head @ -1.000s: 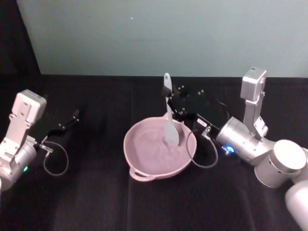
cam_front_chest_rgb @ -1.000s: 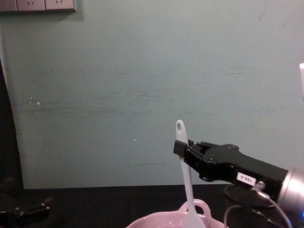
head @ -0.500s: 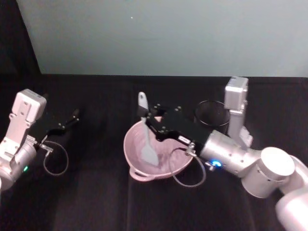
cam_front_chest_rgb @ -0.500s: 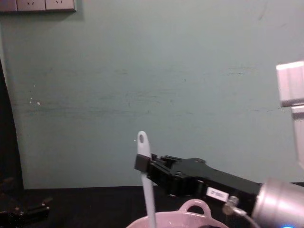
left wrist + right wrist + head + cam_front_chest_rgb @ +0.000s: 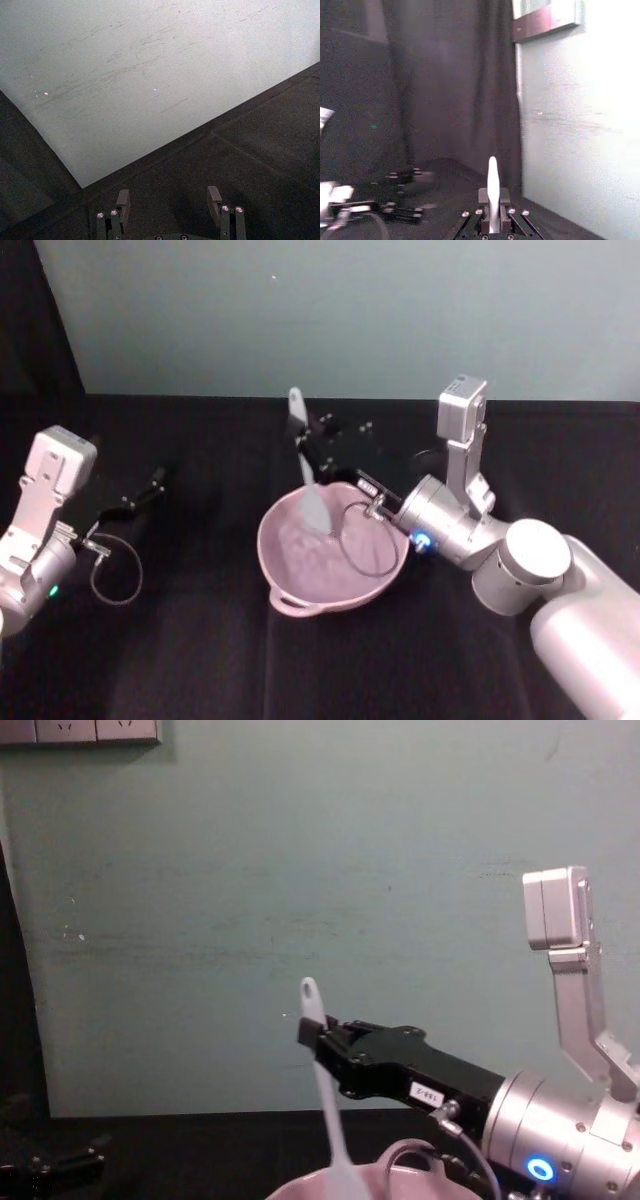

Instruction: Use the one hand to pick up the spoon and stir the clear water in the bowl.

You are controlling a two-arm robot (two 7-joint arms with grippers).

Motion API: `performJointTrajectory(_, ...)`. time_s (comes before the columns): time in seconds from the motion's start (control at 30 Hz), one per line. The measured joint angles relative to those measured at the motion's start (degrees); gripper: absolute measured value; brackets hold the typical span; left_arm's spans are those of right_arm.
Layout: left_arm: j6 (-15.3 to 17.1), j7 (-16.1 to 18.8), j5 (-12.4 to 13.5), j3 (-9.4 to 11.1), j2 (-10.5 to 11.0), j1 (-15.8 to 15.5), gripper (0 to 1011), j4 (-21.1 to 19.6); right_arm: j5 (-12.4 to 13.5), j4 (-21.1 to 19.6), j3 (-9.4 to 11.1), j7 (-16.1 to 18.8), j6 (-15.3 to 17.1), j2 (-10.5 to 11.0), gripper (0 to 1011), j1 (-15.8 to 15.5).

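Black right gripper (image 5: pixel 312 1035) pinches a long white plastic spoon (image 5: pixel 330 1120), its scoop inside the pale pink glossy bowl's (image 5: pixel 300 565) far rim. The left gripper (image 5: pixel 168 199), fingers spread, sits well left of the bowl.

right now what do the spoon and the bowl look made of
Spoon: probably plastic, white and smooth, thin flat handle with a moulded hole. Bowl: pale pink with a glossy sheen on the rim; glazed ceramic or hard plastic, cannot tell which.

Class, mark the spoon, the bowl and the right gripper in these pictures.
spoon (image 5: pixel 329 1115): chest view, handle below the fingers.
bowl (image 5: pixel 270 540): head view, left inner wall.
right gripper (image 5: pixel 310 1034): chest view, between its fingertips.
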Motion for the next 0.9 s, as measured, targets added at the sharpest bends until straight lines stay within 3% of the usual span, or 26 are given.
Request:
performJointTrajectory(0.1, 0.0, 0.0, 0.0, 0.0, 0.0, 0.0, 1011, 0.0, -1.3, 2.9, 1.1, -1.1, -1.9, -0.3, 122, 1.5)
performJointTrajectory(0.27, 0.0, 0.0, 0.0, 0.0, 0.0, 0.0, 1011, 0.0, -1.6, 2.5, 2.5, -1.4, -2.0, 0.8, 123, 1.3)
performJointTrajectory(0.47, 0.0, 0.0, 0.0, 0.0, 0.0, 0.0, 1011, 0.0, -0.7, -3.3, 4.2, -0.7, 1.1, 3.8, 123, -2.3)
performJointTrajectory(0.63, 0.0, 0.0, 0.0, 0.0, 0.0, 0.0, 1011, 0.0, 1.5, -9.6, 4.8, 0.8, 4.6, 6.2, 123, -6.3)
performJointTrajectory(0.9, 0.0, 0.0, 0.0, 0.0, 0.0, 0.0, 1011, 0.0, 4.6, -14.9, 3.6, 2.6, 8.1, 7.3, 123, -9.4)
